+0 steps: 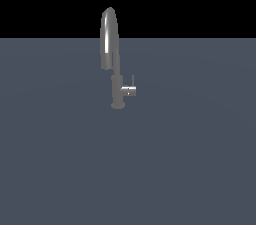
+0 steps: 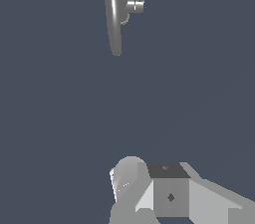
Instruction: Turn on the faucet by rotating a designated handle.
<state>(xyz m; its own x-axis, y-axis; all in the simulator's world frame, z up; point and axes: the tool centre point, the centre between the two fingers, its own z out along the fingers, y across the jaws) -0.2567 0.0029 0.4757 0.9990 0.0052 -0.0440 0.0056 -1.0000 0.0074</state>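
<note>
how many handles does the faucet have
1: the handle juts from the faucet body toward the exterior view's right, its thin lever pointing up. The far side is hidden.

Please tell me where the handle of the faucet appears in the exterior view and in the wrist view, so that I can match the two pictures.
Exterior view: the handle juts from the low part of the faucet body toward the exterior view's right, its thin rod pointing up.
Wrist view: the handle juts sideways from the faucet body, far from the gripper.
Shared landmark: the arched spout.
</note>
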